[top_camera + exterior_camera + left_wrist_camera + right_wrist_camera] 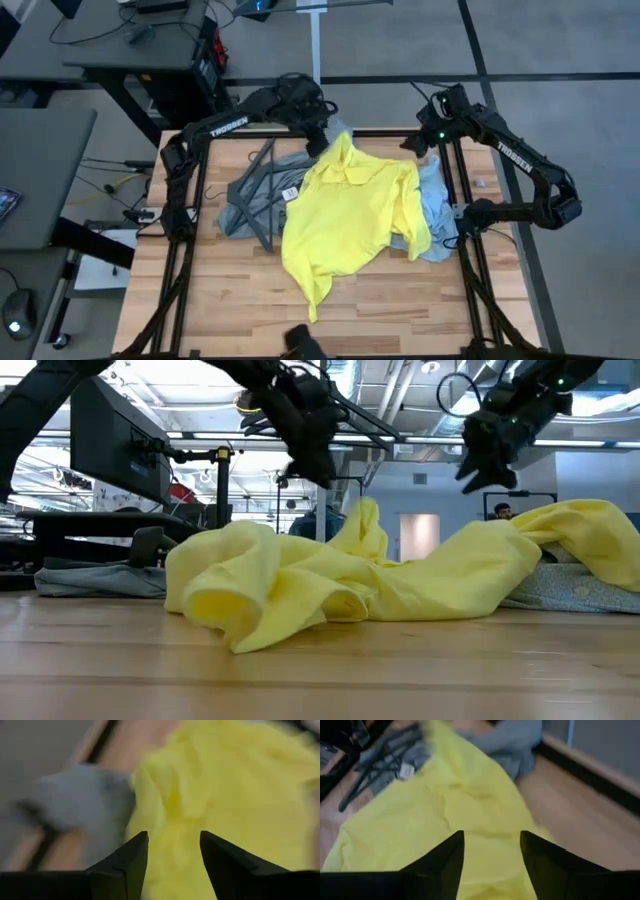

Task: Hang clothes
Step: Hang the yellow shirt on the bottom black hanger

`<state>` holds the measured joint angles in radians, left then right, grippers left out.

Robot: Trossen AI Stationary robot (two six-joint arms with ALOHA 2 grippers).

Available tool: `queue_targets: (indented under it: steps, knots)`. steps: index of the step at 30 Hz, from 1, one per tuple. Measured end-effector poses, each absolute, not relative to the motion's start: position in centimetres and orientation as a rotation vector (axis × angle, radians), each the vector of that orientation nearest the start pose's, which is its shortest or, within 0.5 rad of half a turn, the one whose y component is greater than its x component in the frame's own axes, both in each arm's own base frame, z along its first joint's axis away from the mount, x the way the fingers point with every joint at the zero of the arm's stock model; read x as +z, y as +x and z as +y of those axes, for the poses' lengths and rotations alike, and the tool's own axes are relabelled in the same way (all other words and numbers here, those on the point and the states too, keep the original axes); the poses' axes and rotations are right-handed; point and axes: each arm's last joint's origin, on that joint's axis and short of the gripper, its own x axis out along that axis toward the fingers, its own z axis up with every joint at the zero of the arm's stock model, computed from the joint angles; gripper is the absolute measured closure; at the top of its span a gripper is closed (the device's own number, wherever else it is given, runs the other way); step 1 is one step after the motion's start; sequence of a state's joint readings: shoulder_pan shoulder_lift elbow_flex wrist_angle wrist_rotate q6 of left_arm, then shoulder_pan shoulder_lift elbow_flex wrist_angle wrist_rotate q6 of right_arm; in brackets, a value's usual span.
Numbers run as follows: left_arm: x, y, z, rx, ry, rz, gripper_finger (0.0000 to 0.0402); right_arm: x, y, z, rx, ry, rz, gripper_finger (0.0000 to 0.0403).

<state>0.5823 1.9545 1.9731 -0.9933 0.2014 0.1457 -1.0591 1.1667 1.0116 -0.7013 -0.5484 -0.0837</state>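
Sprawling yellow T-shirt (pixel 355 215), bare near table edge (pixel 230 325)

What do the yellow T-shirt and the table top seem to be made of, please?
The yellow T-shirt looks like soft matte knit fabric, probably cotton or a blend: it slumps in loose, rounded folds. The table top looks like pale wood with a smooth finish: it shows plank seams and grain.

Lab: desks (pixel 45 150), monitor (pixel 110 440), exposed ceiling ducts (pixel 400 380).
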Motion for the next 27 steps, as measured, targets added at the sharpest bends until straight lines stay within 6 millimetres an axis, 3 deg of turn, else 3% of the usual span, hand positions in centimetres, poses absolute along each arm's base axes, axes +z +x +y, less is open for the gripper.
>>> queue_targets:
  steps: [5,11,16,23,27]
  knots:
    - [35.3,32.2,22.1,0.306,-0.2,0.971,0.0239,31.3,13.9,-19.6,-0.449,0.478,0.485,0.0196]
    - [33.4,27.9,23.1,0.247,-0.354,0.871,0.024,31.6,16.3,-19.9,-0.404,0.47,0.397,0.0199]
    - [31.2,25.7,22.6,0.305,-0.392,0.834,0.024,29.1,19.4,-20.5,-0.339,0.536,0.459,0.02]
    - [28.8,23.7,21.3,0.407,-0.354,0.955,0.024,24.6,24.5,-20.8,-0.231,0.556,0.553,0.02]
    - [27.7,22.2,20.1,0.4,-0.411,0.991,0.024,23.2,27.3,-21.2,-0.19,0.571,0.604,0.02]
